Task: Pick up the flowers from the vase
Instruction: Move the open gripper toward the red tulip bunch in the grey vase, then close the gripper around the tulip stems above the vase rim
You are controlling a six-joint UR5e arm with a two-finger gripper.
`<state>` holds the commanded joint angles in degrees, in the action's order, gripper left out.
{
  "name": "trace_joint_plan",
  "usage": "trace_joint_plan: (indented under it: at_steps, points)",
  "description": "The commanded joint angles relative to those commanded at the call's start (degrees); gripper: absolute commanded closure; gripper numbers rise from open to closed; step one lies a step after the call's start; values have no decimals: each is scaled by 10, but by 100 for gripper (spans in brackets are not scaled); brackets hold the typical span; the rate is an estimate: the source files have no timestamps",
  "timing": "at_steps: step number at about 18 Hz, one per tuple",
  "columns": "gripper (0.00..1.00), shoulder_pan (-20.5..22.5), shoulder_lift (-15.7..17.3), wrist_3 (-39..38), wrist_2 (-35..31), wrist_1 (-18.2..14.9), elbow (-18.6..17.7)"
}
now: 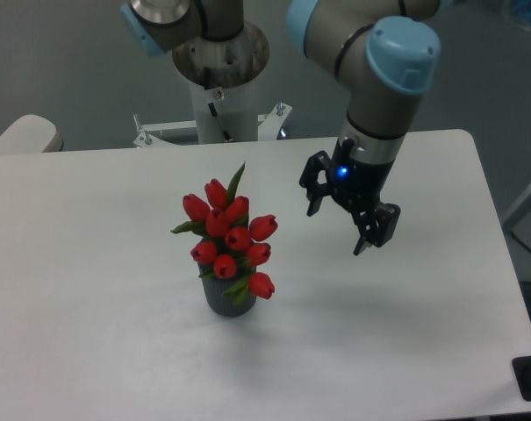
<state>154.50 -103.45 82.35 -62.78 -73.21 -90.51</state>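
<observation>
Roughly at the middle of the white table stands the vase, a small dark grey ribbed cylinder, and everything else is placed here relative to it. The flowers sit in its mouth: a tight bunch of red tulip buds rising well above the rim, taller than the vase itself, with one long green leaf pointing up from the top of the bunch and another leaf sticking out to the camera's left. One bud hangs low at the camera-right edge of the rim, beside a few short leaves.

Up and to the camera's right of the vase, level with the upper half of the bunch, hangs the gripper. It is tilted, with its black fingers spread wide apart and nothing between them. A small blue light glows on the gripper body. It is clear of the flowers, with bare tabletop showing between the nearer finger and the buds.

Behind the vase, at the far edge of the table, stands the arm's white base column.
</observation>
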Motion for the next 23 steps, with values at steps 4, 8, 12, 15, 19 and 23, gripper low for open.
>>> trace_joint_plan:
  at_steps: [4,8,12,15,19,23]
  points:
    - [0,33,18,0,111,3,-80]
    - [0,50,19,7,239,11,-138]
    - [0,45,19,17,259,11,-153]
    - [0,36,19,37,316,12,-164]
    - [0,35,17,97,374,15,-185]
    - [0,32,14,113,376,47,-203]
